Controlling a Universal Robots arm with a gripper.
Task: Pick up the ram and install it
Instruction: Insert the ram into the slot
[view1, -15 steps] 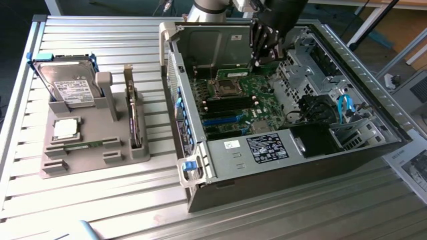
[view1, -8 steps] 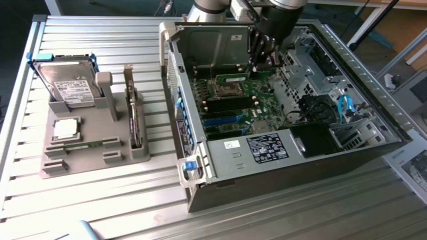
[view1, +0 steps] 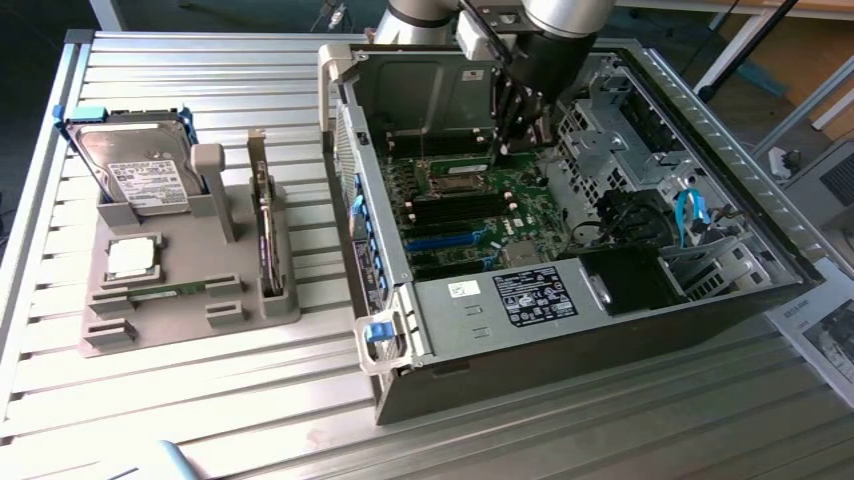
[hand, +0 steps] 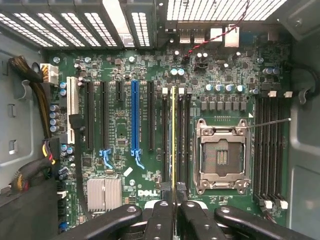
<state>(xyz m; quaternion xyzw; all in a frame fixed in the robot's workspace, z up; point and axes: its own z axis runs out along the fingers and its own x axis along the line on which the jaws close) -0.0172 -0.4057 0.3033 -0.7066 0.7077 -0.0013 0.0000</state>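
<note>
Well, my gripper grips the ram edge-on over the motherboard in the case on the slatted table; tan floor at the exterior view's far right.

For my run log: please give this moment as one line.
claw: shut on ram | where: over slots beside empty processor socket | seated: cannot tell

The table is ribbed bare metal with a dull sheen. On the exterior view's left, the holder is matt grey plastic, and the hard drive in it has a shiny metal face with a paper label. The computer case is matt grey sheet metal. The gripper is smooth black; the ram pinched in it shows a bare yellow-green board edge.
</note>
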